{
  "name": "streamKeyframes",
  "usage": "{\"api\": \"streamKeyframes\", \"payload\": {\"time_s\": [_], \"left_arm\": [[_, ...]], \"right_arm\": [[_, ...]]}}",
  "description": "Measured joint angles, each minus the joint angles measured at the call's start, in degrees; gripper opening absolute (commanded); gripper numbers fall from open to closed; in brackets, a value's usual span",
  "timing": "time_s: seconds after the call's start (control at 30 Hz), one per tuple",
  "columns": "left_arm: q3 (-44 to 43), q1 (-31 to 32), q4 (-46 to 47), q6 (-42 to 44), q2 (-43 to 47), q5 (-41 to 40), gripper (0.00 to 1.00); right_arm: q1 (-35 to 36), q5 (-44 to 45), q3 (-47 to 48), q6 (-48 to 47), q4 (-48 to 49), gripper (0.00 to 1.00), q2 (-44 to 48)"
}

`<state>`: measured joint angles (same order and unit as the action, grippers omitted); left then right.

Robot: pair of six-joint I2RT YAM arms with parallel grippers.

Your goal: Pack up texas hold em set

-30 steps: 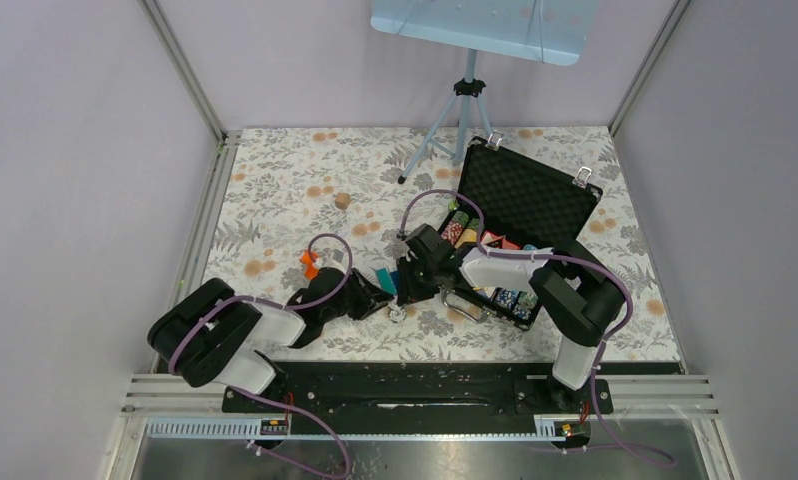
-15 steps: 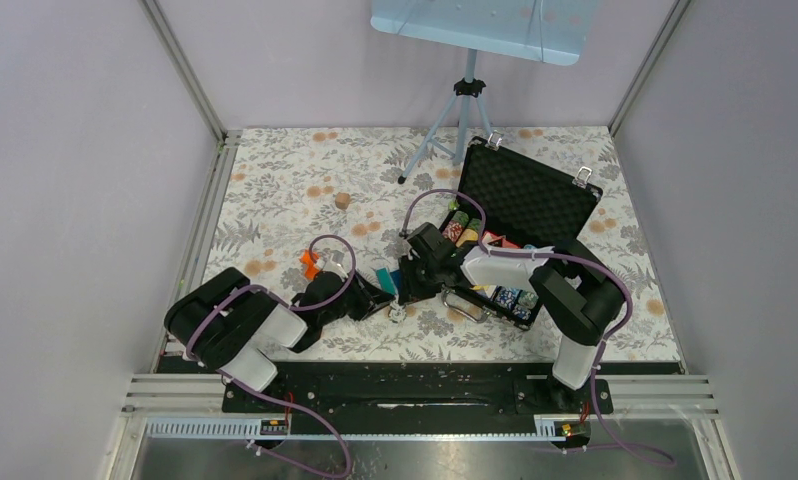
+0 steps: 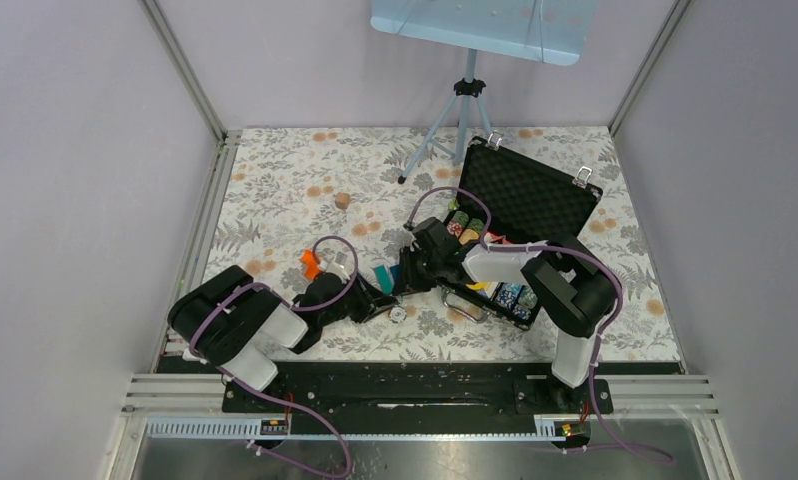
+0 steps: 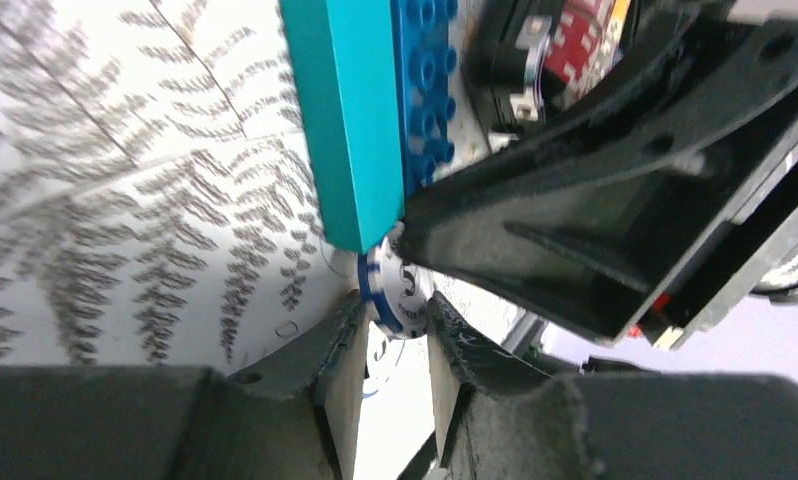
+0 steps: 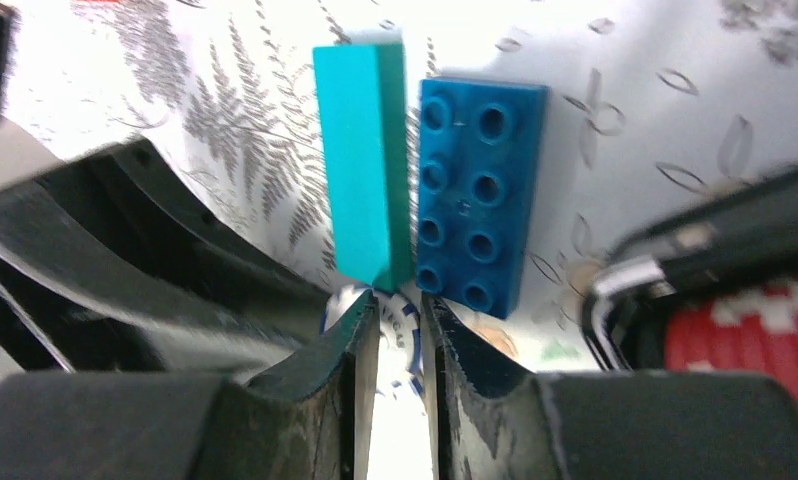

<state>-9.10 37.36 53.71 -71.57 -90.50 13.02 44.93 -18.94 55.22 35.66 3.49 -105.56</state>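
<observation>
Blue-and-white chip [image 3: 398, 313] is the item under handling, and every place below is given against the teal brick [image 3: 383, 275].

Top view: the chip sits just off the near end of the teal brick, outside the briefcase [image 3: 535, 195]. My left gripper [image 3: 381, 302] reaches it low from the brick's left. My right gripper [image 3: 407, 285] comes in from the brick's right. Both sets of tips meet at the chip. The briefcase lies open to the right of the brick, foam lid raised.

Left wrist view: the chip [image 4: 400, 300] stands between my left fingers [image 4: 340, 365], touching the brick's near corner. These jaws are part open and do not grip it.

Right wrist view: my right jaws are almost closed, leaving a slim gap. The chip's face [image 5: 403, 325] shows through that gap below the brick's end, beside the blue brick [image 5: 470, 190]. It appears broadside to these tips, so I cannot tell whether they grip it.

Judgement: the carry runs rightward from the brick to the tray, and the right arm is nearer.
</observation>
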Motion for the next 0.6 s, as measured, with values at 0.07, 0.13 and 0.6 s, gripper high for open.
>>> {"api": "streamKeyframes", "payload": {"time_s": [0.07, 0.13, 0.6], "left_arm": [[-0.07, 0.39, -0.07, 0.00, -0.26, 1.77, 0.28], [-0.33, 1.05, -0.09, 0.00, -0.72, 3.34, 0.28], [-1.01, 1.60, -1.79, 0.00, -1.05, 4.76, 0.21]], "right_arm": [[-0.07, -0.79, -0.07, 0.83, 2.40, 0.28, -0.90], [0.20, -2.36, -0.09, 1.70, 4.76, 0.28, -1.95], [0.79, -4.68, -0.79, 2.89, 7.76, 0.28, -2.71]]}}
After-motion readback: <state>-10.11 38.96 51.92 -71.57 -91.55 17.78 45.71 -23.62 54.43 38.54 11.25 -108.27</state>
